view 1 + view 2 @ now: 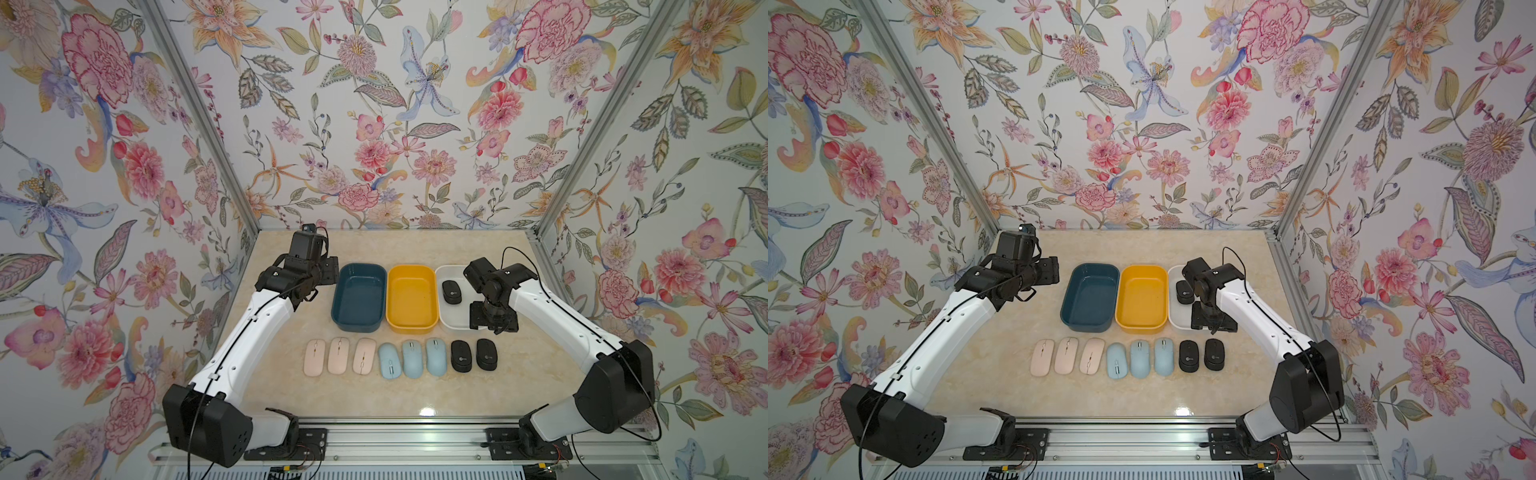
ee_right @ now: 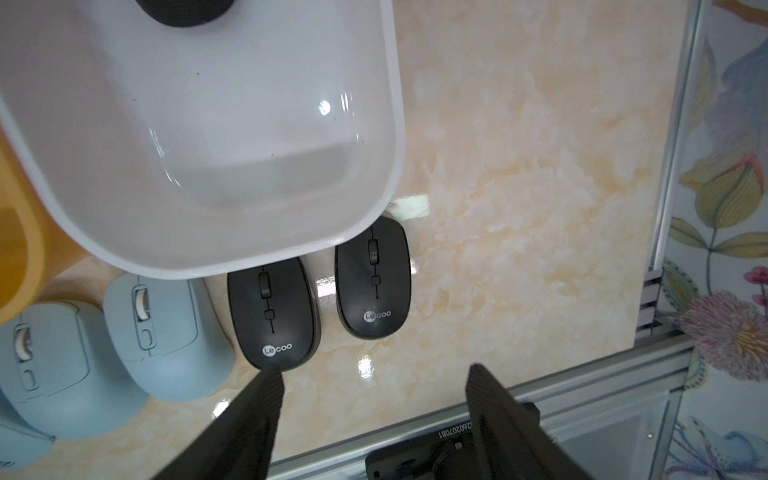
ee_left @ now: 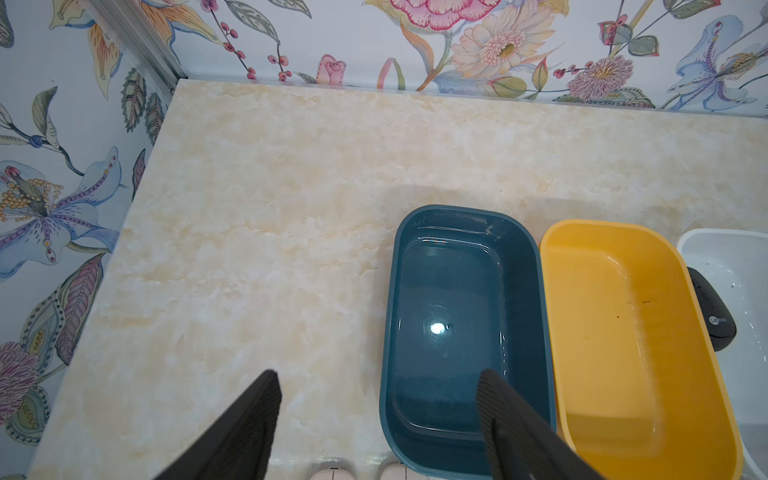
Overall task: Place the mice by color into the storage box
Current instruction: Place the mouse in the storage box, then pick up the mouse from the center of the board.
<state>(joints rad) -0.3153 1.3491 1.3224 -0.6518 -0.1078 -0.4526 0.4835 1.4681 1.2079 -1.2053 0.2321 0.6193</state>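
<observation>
Since the right end effector point(image 2: 374, 372) hovers open and empty, an off-centre descent could shove the nearer black mouse point(image 2: 274, 316) sideways.

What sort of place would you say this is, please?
Probably a staged robot test booth, not a home: floral wallpaper panels in an aluminium frame, left arm and right arm bolted to a rail, marble-look tabletop.

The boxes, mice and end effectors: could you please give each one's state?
Teal box: empty.
Yellow box: empty.
White box: holds one black mouse.
Pink mice: three, on the table.
Blue mice: three, on the table.
Other black mice: two, on the table.
Left end effector: open, empty.
Right end effector: open, empty.
</observation>
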